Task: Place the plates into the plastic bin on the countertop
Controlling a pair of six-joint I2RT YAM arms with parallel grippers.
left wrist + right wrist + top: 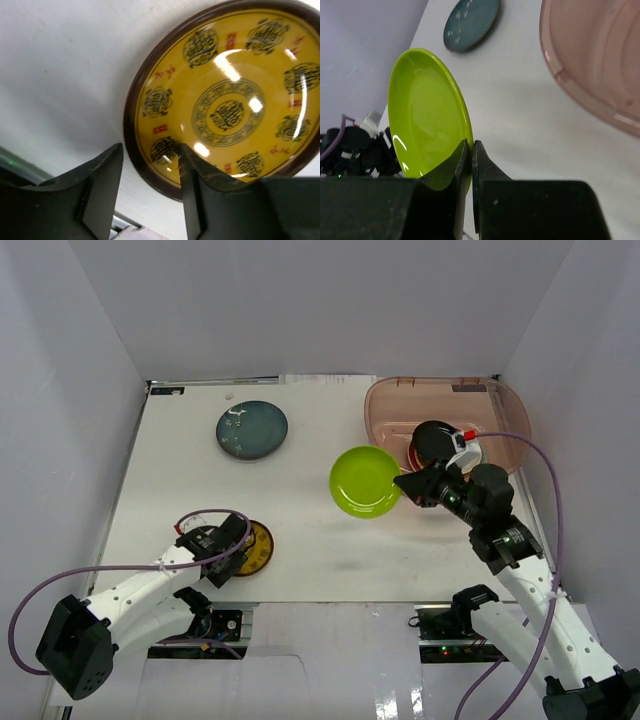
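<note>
**Beside the bin (395,400), a green plate (365,481) pinched; at 7 o'clock, a yellow plate (257,548) straddled**

We see the right end effector (471,150) clamped on the green plate's near rim. Its jaws are drawn in to the thickness of the lip, one on each face. We read this edge grip as the only hold a shallow plate offers when it lies on a flat surface (300,510). It also leaves the plate's body free to pass over the bin wall.

From above, the plate shows as a full round disc just off the bin's 8 o'clock corner. A faint shadow toward 6 o'clock suggests it hangs clear of the surface, though we cannot be sure. A black plate (432,440) already lies inside the bin. Something red and white sits at its 3 o'clock side, and we cannot make out what it is.

Our left end effector (150,155) sits at 7 o'clock of the surface, jaws moderately apart and set astride the yellow plate's dark rim. One finger (97,190) is outside over bare surface, and the other (205,195) is over the patterned face. No pinch shows yet, and we cannot tell whether either finger touches the plate. We judge this stance to be a set-up for the same rim grasp.

A teal plate (252,430) lies flat at 11 o'clock, well apart from both arms and not yet binned.
</note>
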